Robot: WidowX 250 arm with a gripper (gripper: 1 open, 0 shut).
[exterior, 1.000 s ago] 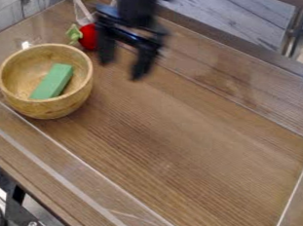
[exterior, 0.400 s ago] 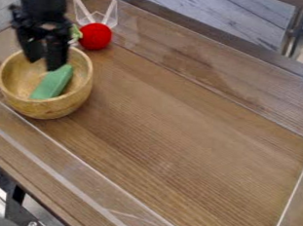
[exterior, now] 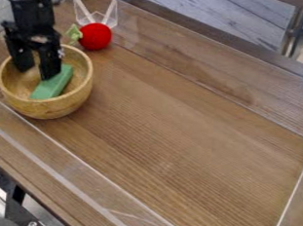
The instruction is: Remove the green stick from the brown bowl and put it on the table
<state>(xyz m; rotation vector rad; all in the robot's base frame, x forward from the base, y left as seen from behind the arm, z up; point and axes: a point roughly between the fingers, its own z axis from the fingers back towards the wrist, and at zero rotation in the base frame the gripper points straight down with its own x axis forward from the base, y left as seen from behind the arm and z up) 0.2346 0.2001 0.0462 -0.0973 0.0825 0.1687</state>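
Observation:
The brown bowl sits near the table's left edge. Inside it lies the green stick, leaning along the bowl's inner wall. My gripper hangs pointing straight down over the bowl's far left part. Its two dark fingers are spread open, with their tips low inside the rim, just above the upper end of the stick. Nothing is between the fingers. The arm hides part of the bowl's back rim. The table is a brown wood-grain top.
A red round toy with green leaves lies behind the bowl near the back wall. Clear plastic walls run along the table's edges. A grey table leg stands at the back right.
The gripper has travelled left from beside the red toy to over the bowl and has sunk into it. It stayed open. The stick and bowl have not moved.

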